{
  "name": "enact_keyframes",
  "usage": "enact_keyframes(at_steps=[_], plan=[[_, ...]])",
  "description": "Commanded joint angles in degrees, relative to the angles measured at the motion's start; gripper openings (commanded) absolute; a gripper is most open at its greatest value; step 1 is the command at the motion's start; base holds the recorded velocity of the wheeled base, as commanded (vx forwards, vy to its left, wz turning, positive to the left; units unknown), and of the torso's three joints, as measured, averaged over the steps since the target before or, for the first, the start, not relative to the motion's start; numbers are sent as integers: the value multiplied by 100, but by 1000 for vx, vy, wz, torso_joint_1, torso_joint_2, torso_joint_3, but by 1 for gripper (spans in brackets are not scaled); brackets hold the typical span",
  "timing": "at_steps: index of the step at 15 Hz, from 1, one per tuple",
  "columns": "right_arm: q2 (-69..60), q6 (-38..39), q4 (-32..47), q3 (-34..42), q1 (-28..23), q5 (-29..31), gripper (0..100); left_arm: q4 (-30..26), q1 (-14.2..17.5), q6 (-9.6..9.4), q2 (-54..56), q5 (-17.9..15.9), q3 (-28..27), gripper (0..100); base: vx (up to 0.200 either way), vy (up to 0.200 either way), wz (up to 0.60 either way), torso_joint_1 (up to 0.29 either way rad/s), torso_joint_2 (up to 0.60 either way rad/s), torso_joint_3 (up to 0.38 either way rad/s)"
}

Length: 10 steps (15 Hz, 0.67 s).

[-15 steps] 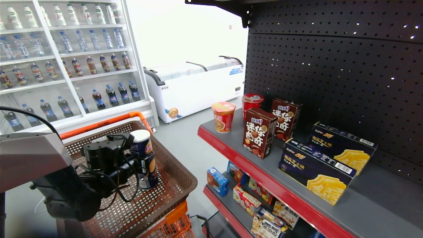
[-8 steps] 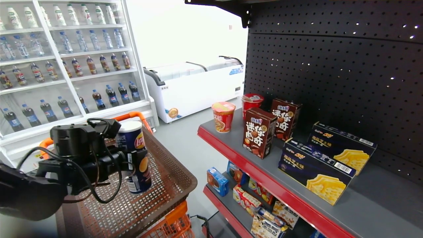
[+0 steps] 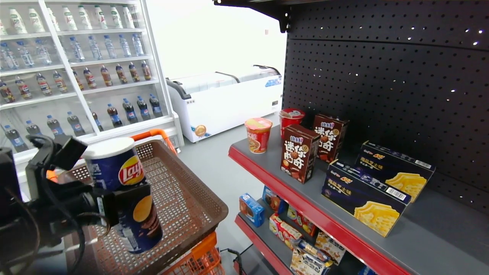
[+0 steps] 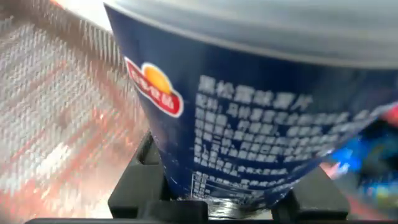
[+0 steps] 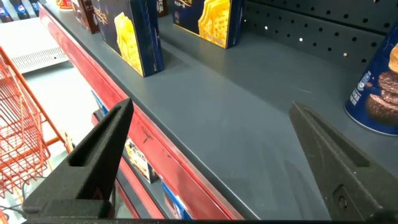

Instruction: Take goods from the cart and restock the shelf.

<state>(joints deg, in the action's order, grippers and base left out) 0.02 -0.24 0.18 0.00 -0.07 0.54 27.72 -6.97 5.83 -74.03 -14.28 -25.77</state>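
My left gripper (image 3: pixel 114 200) is squeezed tight around the blue chip can (image 3: pixel 120 172). The can has a white lid and leans just a little. I hold it by its middle, up over the brown cart basket (image 3: pixel 202 208). Up close, the can (image 4: pixel 249 124) sits right between my black fingers (image 4: pixel 140 190). My right gripper (image 5: pixel 211 106) is wide open, and there is nothing between its two fingers. It hangs over a bare part of the grey shelf (image 5: pixel 249 162) with the red edge. On that shelf I see dark blue cracker boxes (image 3: pixel 366 198), brown snack boxes (image 3: pixel 300 152) and red noodle cups (image 3: pixel 258 134).
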Motion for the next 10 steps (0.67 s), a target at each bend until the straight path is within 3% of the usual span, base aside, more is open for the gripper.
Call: enact_keyframes(at_steps=[1,2,4,5,10], plan=[[-2,-2,-1,0,-1,-1,100,5,-234,-644,1093,513,1039,0,0,0,0,0,0,0],[-2,-2,-1,0,-1,-1,100,163,-217,-882,1172,513,1232,0,0,0,0,0,0,0],[-2,-2,-1,0,-1,-1,100,278,-199,-776,1330,505,1144,0,0,0,0,0,0,0],[-2,-2,-1,0,-1,-1,100,207,-129,-460,1462,487,916,0,0,0,0,0,0,0],[-2,-2,-1,0,-1,-1,100,216,-120,-363,1532,531,485,0,0,0,0,0,0,0]])
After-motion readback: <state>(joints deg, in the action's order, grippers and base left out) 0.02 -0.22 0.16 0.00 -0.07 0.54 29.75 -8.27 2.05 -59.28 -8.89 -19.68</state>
